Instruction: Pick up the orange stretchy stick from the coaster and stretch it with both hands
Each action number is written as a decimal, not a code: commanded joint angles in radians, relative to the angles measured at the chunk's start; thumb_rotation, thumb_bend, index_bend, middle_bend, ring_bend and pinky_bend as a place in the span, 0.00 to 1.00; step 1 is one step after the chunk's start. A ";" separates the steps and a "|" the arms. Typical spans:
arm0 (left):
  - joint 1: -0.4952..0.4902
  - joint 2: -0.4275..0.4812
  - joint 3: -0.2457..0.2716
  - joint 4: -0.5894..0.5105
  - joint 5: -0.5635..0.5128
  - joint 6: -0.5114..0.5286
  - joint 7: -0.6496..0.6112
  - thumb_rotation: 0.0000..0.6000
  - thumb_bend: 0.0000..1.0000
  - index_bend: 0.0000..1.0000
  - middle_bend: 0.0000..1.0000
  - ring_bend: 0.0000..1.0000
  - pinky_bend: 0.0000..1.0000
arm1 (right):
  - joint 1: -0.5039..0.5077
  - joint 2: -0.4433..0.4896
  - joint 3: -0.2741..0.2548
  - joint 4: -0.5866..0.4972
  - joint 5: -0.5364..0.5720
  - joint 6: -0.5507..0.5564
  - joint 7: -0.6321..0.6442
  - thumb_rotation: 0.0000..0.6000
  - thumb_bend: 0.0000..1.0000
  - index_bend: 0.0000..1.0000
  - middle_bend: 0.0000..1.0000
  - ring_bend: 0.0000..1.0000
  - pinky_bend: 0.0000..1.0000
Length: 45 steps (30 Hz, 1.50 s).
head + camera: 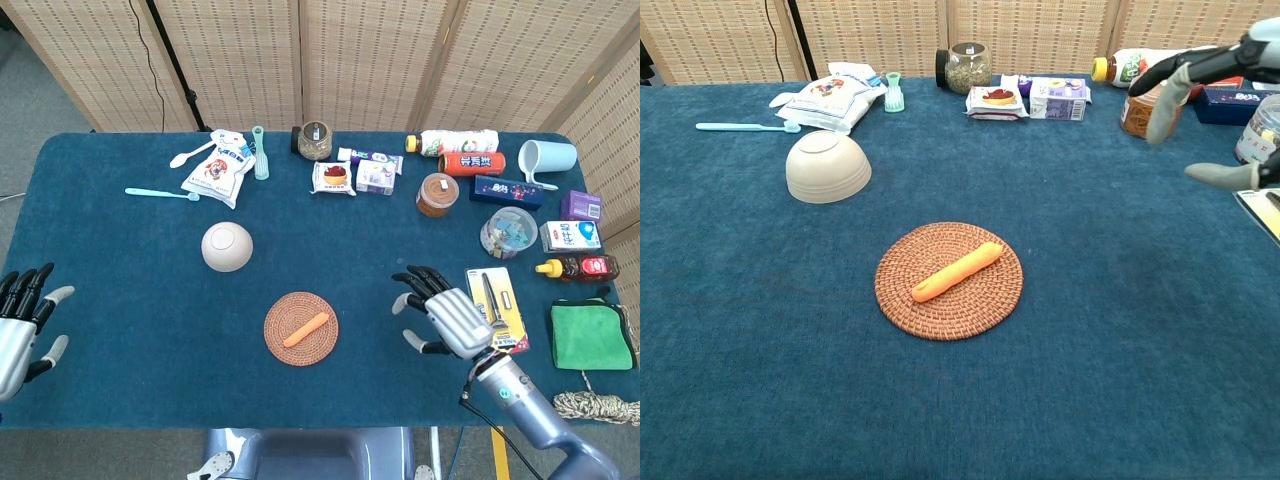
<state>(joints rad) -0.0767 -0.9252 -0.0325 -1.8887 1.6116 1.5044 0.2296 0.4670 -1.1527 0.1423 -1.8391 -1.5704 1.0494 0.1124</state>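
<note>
Both hands empty, fingers spread: right hand (447,317) near the coaster's right side, left hand (22,325) well apart at the table's left edge. Round woven coaster (276,342) mid-table. Orange stick (306,329) lying on it, long axis near-left to far-right, nearer the right hand.

You're working at a staged test bench, not a home: a blue-carpeted tabletop (120,300) backed by woven folding screens (360,60), with groceries such as a milk carton (570,236) and mug (546,157) lined along the far edge.
</note>
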 commanded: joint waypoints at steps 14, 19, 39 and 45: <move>-0.027 0.016 -0.011 -0.038 -0.016 -0.028 0.030 1.00 0.31 0.23 0.01 0.04 0.00 | 0.122 -0.132 0.020 0.111 0.063 -0.104 -0.014 1.00 0.41 0.43 0.17 0.04 0.02; -0.029 0.018 -0.008 -0.046 -0.021 -0.034 0.041 1.00 0.31 0.23 0.01 0.04 0.00 | 0.165 -0.180 0.028 0.159 0.074 -0.135 -0.007 1.00 0.41 0.43 0.17 0.03 0.00; -0.019 0.030 0.006 -0.038 -0.056 -0.037 0.043 1.00 0.31 0.23 0.01 0.04 0.00 | 0.327 -0.395 0.028 0.386 0.073 -0.216 -0.073 1.00 0.41 0.38 0.09 0.00 0.00; -0.017 0.031 0.008 -0.026 -0.068 -0.039 0.035 1.00 0.31 0.24 0.01 0.04 0.00 | 0.357 -0.433 0.018 0.439 0.079 -0.233 -0.075 1.00 0.41 0.38 0.09 0.00 0.00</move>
<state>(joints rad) -0.0936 -0.8935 -0.0245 -1.9151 1.5445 1.4654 0.2651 0.8178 -1.5783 0.1638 -1.4079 -1.4930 0.8208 0.0390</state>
